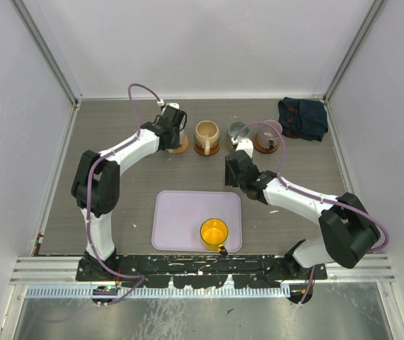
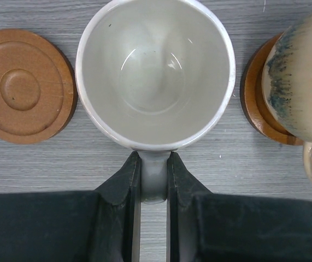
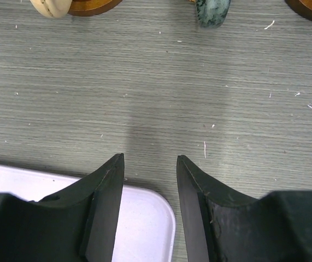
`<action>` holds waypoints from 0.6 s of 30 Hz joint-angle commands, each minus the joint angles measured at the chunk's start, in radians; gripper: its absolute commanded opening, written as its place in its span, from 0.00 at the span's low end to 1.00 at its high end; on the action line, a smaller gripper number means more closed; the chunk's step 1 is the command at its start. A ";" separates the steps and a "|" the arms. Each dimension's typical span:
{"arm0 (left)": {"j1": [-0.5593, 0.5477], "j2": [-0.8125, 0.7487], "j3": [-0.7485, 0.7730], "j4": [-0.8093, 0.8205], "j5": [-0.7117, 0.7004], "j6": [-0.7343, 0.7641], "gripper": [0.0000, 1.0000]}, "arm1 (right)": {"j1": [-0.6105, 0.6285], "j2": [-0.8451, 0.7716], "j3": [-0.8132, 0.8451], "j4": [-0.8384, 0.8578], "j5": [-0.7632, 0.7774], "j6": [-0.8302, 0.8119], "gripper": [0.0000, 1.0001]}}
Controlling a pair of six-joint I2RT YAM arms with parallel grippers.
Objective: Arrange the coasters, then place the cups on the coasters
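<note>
Only the left wrist view shows the left pincer (image 2: 154, 164) clenched on the handle of the cream-white ceramic mug (image 2: 156, 71), which sits straight ahead of it. A bare round brown wooden coaster (image 2: 24, 87) lies just left of the mug. The right pincer (image 3: 150, 164) hangs released over the grey counter (image 3: 156, 82).

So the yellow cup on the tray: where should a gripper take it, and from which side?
By its handle. The yellow cup stands upright on the lavender tray, and the handle appears to jut toward the tray's near right corner. So come in from that side, likely with the right gripper, which is open.
</note>
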 commanded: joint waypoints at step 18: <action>0.007 -0.043 -0.058 0.256 0.000 -0.053 0.00 | -0.001 -0.001 0.028 0.040 -0.021 0.009 0.48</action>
